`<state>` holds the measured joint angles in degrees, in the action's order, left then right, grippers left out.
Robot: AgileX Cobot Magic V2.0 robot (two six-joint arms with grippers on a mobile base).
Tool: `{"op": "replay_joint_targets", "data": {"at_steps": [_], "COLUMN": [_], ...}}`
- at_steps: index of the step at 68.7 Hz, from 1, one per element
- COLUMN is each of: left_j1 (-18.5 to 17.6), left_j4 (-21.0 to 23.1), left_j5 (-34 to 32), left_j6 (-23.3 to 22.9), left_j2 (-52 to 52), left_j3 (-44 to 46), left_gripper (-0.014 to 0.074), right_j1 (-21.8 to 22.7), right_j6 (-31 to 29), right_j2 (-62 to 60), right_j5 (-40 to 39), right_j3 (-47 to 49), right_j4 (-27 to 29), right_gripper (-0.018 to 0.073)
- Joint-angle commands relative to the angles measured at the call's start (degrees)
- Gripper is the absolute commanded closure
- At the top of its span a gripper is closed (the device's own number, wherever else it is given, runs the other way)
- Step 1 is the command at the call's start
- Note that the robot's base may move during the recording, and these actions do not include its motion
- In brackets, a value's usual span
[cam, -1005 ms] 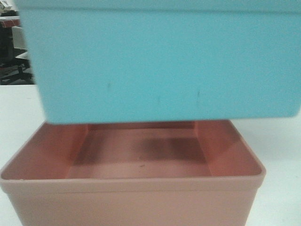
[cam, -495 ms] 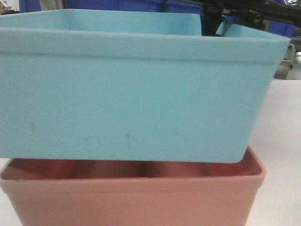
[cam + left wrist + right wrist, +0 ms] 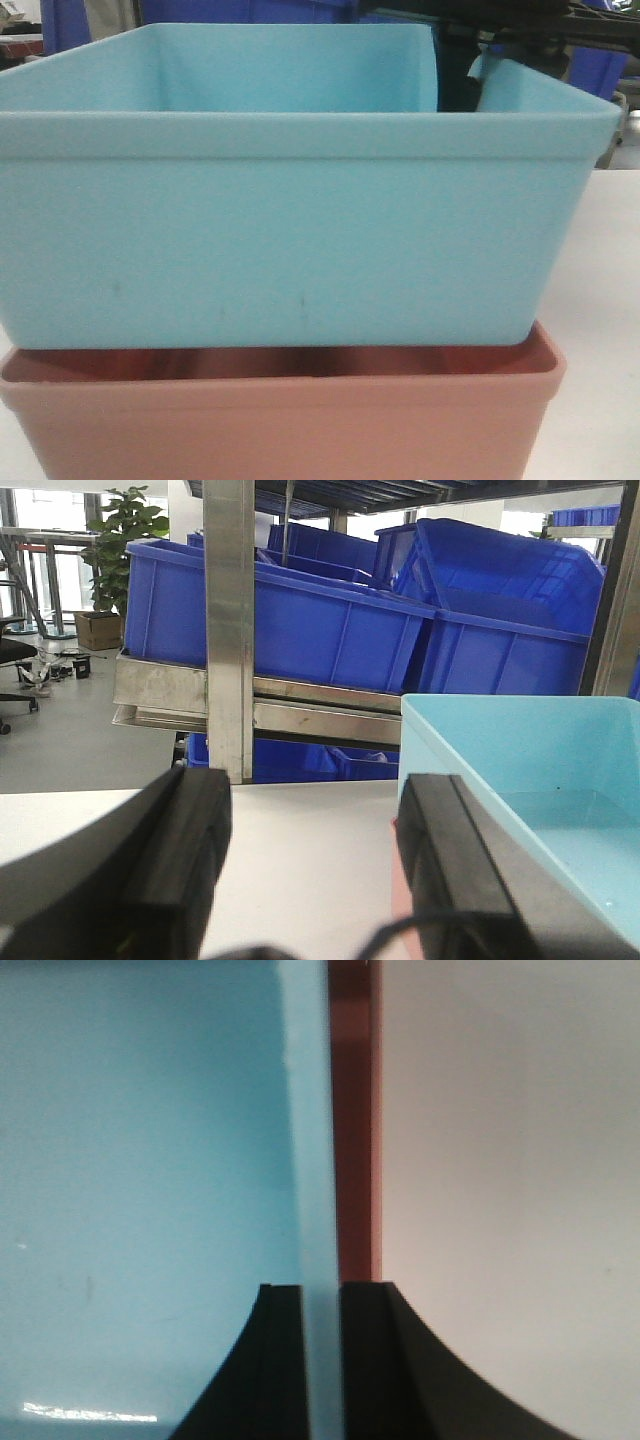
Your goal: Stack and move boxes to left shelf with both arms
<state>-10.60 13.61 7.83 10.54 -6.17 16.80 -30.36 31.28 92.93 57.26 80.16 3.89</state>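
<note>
The light blue box point(image 3: 290, 230) sits partly down inside the salmon pink box point(image 3: 280, 420), whose rim shows below it. My right gripper point(image 3: 321, 1295) is shut on the blue box's side wall point(image 3: 310, 1160), one finger inside and one outside, with the pink rim point(image 3: 352, 1110) just beyond. My left gripper point(image 3: 312, 810) is open over bare table. Its right finger point(image 3: 450, 850) stands beside the blue box's point(image 3: 520, 750) outer wall, and nothing lies between its fingers. The steel left shelf point(image 3: 300, 705) stands behind the table.
Dark blue ribbed bins point(image 3: 290, 620) fill the shelf, and a steel post point(image 3: 229, 630) rises in front of them. The white table point(image 3: 300, 860) stretches left of the boxes. Beyond it to the far left are an office floor and a plant point(image 3: 130, 530).
The blue box has come down from above the pink box and now rests lower within it, level. Its open top has come into the front view.
</note>
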Motion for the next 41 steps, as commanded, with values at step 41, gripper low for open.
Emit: {"op": "replay_joint_targets", "data": {"at_steps": [41], "left_j1": [0.2], "left_j4": [0.4], "left_j5": [-4.7], "left_j6": [0.0], "left_j2": [-0.7], "left_j3": [1.7], "left_gripper": [0.0302], "right_j1": [0.0], "right_j6": [1.0], "right_j2": [-1.5], "right_j5": [-6.4], "right_j3": [-3.3], "right_j4": [0.8], "right_gripper": [0.0505]}}
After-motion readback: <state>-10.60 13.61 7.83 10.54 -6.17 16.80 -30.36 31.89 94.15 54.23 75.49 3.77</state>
